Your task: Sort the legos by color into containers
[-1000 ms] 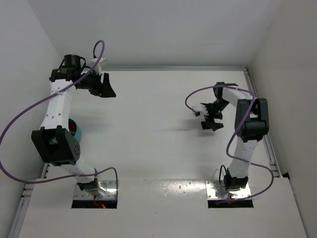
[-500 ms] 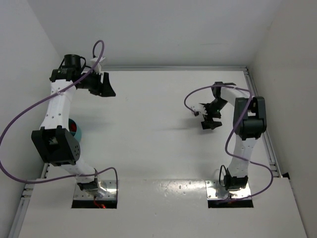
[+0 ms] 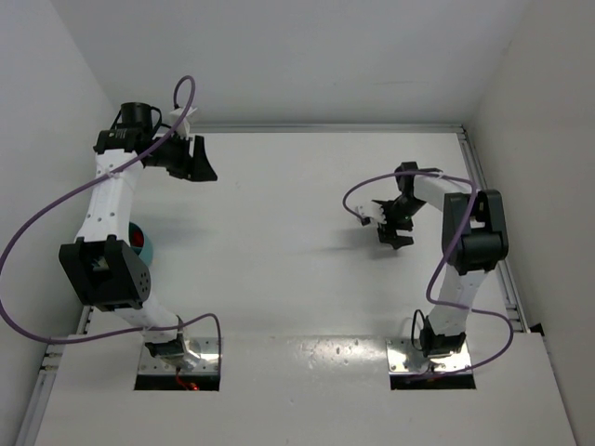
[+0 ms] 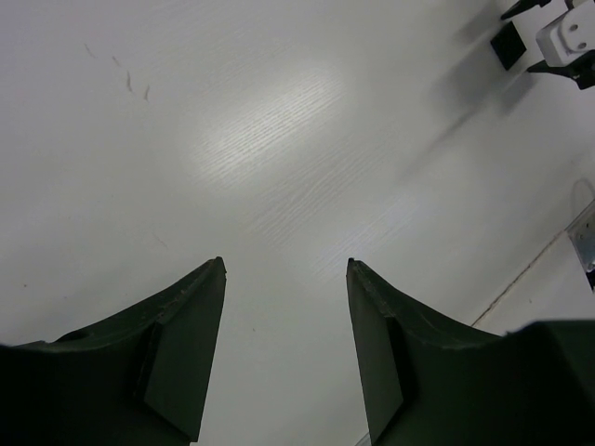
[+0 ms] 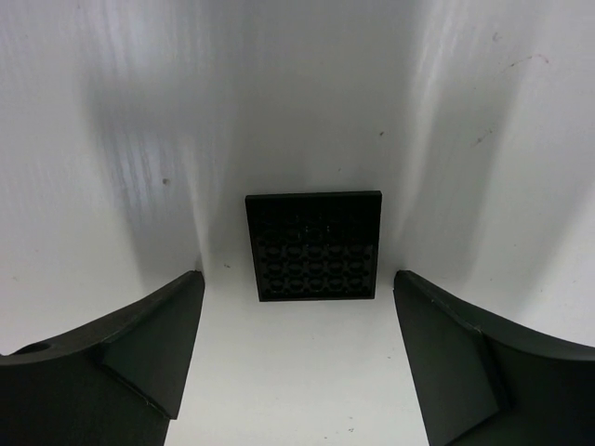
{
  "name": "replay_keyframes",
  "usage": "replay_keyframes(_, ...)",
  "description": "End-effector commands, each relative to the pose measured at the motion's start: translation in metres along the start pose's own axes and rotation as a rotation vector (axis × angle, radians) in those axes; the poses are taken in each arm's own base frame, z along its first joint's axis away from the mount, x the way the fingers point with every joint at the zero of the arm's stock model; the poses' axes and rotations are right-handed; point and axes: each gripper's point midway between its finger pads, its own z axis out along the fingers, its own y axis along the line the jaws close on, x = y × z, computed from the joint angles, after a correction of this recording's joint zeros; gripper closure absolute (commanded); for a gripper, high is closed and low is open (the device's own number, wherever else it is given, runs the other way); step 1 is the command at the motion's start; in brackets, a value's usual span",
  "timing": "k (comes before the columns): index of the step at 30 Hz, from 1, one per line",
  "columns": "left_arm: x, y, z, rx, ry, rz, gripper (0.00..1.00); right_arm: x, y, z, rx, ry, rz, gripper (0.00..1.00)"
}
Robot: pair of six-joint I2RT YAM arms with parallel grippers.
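Container [image 3: 151, 249], teal, half hidden behind left arm [image 3: 107, 200]. I read left pincer [image 4: 286, 262] spread, empty; right pincer [image 5: 297, 275] spread above black studded plate [image 5: 313, 232].

The table [image 4: 279, 149] is showing a smooth white face with a fine grain, and it is giving back a soft sheen. The black square plate [image 5: 313, 246] is looking like matt, studded plastic. The fingers [image 4: 186, 353] of the left gripper [image 4: 286, 261] are looking dull and dark. The teal bowl [image 3: 149, 247] is gleaming like smooth plastic, and the base plates [image 3: 406, 353] are shining as bare metal.
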Motion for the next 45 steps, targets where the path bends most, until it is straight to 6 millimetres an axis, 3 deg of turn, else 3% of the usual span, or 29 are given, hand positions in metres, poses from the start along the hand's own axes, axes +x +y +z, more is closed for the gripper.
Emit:
replay_keyframes(1,-0.007,-0.004,-0.005,0.001,-0.033,0.019,0.40,-0.004,0.003,0.018,-0.003,-0.012,0.051,0.17)
replay_keyframes(7,-0.007,-0.002,-0.005,-0.009,-0.030,0.010,0.40,-0.004,0.006,0.023,-0.013,-0.003,0.057,0.23)
replay_keyframes(14,-0.005,-0.001,-0.004,-0.009,-0.030,0.010,0.40,-0.003,0.015,0.030,-0.041,-0.011,0.066,0.45)
replay_keyframes(17,-0.002,-0.002,-0.003,-0.008,-0.028,-0.003,0.40,-0.007,0.013,0.031,-0.033,-0.033,0.073,0.61)
replay_keyframes(18,-0.004,0.000,-0.005,-0.004,-0.049,0.001,0.38,-0.011,0.012,0.028,-0.022,-0.050,0.080,0.67)
replay_keyframes(21,0.005,-0.013,-0.004,0.051,-0.074,-0.082,0.35,-0.031,0.001,0.015,0.034,-0.115,0.087,0.70)
replay_keyframes(26,0.026,-0.029,0.005,0.165,-0.066,-0.174,0.33,-0.103,-0.052,-0.031,0.207,-0.320,0.104,0.75)
replay_keyframes(32,0.021,-0.044,0.016,0.257,-0.076,-0.226,0.36,-0.200,-0.105,-0.074,0.361,-0.549,0.169,0.76)
replay_keyframes(35,0.013,-0.045,0.017,0.276,-0.092,-0.285,0.38,-0.252,-0.117,-0.095,0.398,-0.660,0.167,0.78)
replay_keyframes(38,0.013,-0.046,0.022,0.310,-0.081,-0.326,0.43,-0.296,-0.116,-0.103,0.376,-0.725,0.172,0.78)
replay_keyframes(42,0.001,-0.050,0.028,0.343,-0.078,-0.306,0.46,-0.338,-0.114,-0.111,0.359,-0.788,0.154,0.78)
replay_keyframes(44,0.000,-0.053,0.031,0.361,-0.071,-0.301,0.47,-0.347,-0.110,-0.106,0.340,-0.792,0.149,0.78)
replay_keyframes(45,-0.002,-0.055,0.031,0.371,-0.076,-0.305,0.47,-0.361,-0.108,-0.113,0.345,-0.809,0.119,0.78)
